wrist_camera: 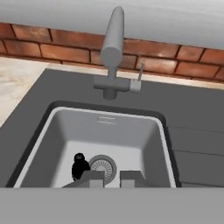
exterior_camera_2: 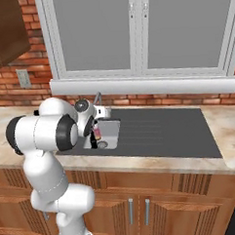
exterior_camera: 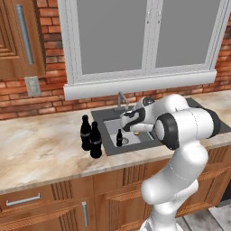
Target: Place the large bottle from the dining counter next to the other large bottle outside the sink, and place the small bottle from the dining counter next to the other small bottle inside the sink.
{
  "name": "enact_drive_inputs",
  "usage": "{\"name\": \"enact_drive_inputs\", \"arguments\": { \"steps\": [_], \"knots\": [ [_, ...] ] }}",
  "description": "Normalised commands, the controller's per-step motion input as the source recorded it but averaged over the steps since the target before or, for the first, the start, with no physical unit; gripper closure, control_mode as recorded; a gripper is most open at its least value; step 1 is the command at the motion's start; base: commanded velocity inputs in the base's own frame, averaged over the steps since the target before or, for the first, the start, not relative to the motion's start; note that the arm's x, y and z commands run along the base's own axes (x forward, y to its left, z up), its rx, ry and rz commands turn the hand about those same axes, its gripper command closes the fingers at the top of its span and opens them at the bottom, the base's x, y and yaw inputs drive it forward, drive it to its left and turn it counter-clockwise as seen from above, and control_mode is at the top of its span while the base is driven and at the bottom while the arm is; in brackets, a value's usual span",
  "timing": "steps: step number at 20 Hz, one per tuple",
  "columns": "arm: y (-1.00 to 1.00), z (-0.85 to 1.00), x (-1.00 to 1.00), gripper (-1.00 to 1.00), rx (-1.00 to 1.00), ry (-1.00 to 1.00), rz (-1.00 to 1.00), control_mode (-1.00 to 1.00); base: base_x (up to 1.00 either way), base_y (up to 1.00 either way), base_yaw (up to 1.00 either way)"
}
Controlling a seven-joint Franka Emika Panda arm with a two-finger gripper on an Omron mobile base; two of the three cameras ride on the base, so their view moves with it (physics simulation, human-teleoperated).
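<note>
My gripper (exterior_camera: 135, 131) hangs over the steel basin of the sink (exterior_camera: 100, 120), shut on the small bottle (exterior_camera: 136, 134), a tan speck between the fingers (exterior_camera_2: 97, 132). Below it, a small dark bottle (wrist_camera: 78, 165) stands upright on the basin floor beside the drain (wrist_camera: 103, 167), a little left of my fingertips (wrist_camera: 94, 177). Two large black bottles (exterior_camera: 85, 132) (exterior_camera: 95, 140) stand close together on the counter just left of the sink plate. The dining counter is out of view.
A curved chrome tap (wrist_camera: 113, 43) rises behind the basin. The dark draining board (exterior_camera_2: 159, 129) stretches to the right. A brick wall and a white window sill (exterior_camera: 135, 85) back the marbled counter (exterior_camera: 40, 149). My own arm hides the basin's right side in the left base view.
</note>
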Motion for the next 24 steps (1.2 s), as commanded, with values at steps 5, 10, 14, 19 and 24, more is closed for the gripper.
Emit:
{"name": "enact_drive_inputs", "arguments": {
  "steps": [5, 10, 14, 19, 24],
  "knots": [
    [0.0, -0.13, 0.18, 1.0, 0.05, 0.0, 0.0, -1.0, 0.0, 0.0, 0.0],
    [0.0, -0.22, 0.09, 1.0, 0.01, 0.0, 0.0, -1.0, 0.0, 0.0, 0.0],
    [0.0, -0.32, 0.03, 1.0, 0.0, 0.0, 0.0, -1.0, 0.0, 0.0, 0.0],
    [0.0, -0.28, 0.11, 1.0, 0.0, 0.0, 0.0, -1.0, 0.0, 0.0, 0.0],
    [-0.01, -0.23, 0.04, 1.0, 0.0, 0.0, 0.0, -1.0, 0.0, 0.0, 0.0]
  ]
}}
